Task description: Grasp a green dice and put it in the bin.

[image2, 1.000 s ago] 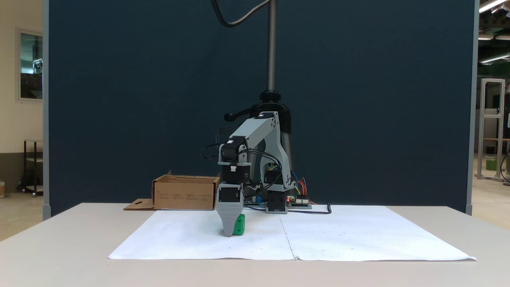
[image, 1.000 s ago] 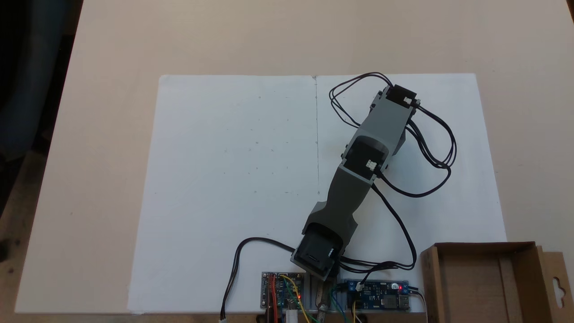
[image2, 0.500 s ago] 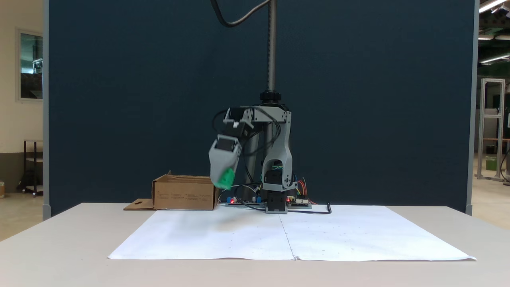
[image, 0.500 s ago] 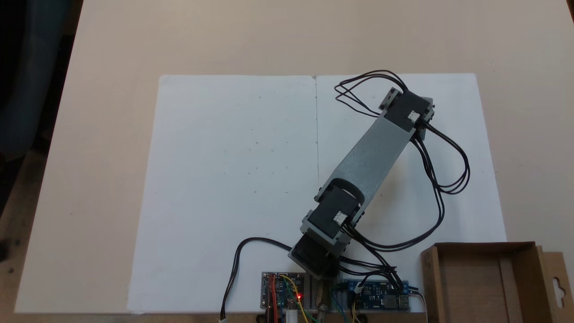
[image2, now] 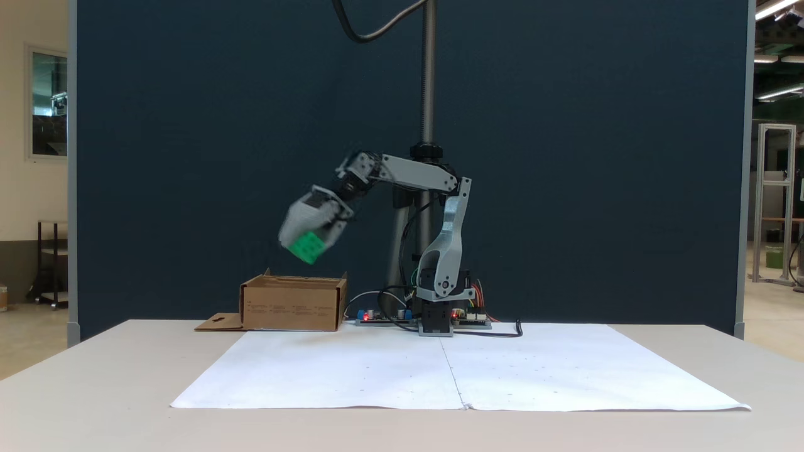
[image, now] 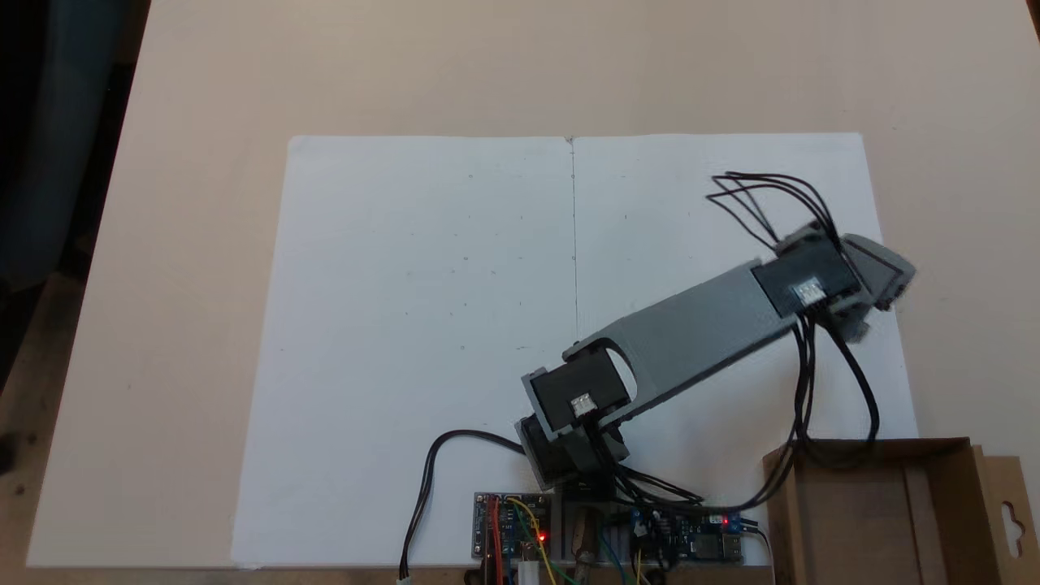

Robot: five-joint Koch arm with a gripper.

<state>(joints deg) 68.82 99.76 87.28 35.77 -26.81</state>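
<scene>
Your grey plastic gripper is closed around the small bright green plastic dice, which shows at its tip in the side-on fixed view, tilted and a little blurred; you can see one green face with faint pips, but the exact gap between the jaws is not clear. The gripper and dice hang in the air short of the shallow brown cardboard bin, well clear of its rim, though they look roughly over its middle in that view. In the fixed view from above, the gripper end sits past the right edge of the white paper sheet, over the bare beige table, and short of the bin, which stands at the lower right corner with its hang-hole flap lying out to the right; the dice is hidden under the gripper body there. The grey arm link stretches from the base up and to the right, and black cables loop down from the wrist across the bin's near wall. Two circuit boards with red lights sit by the base at the bottom edge.
</scene>
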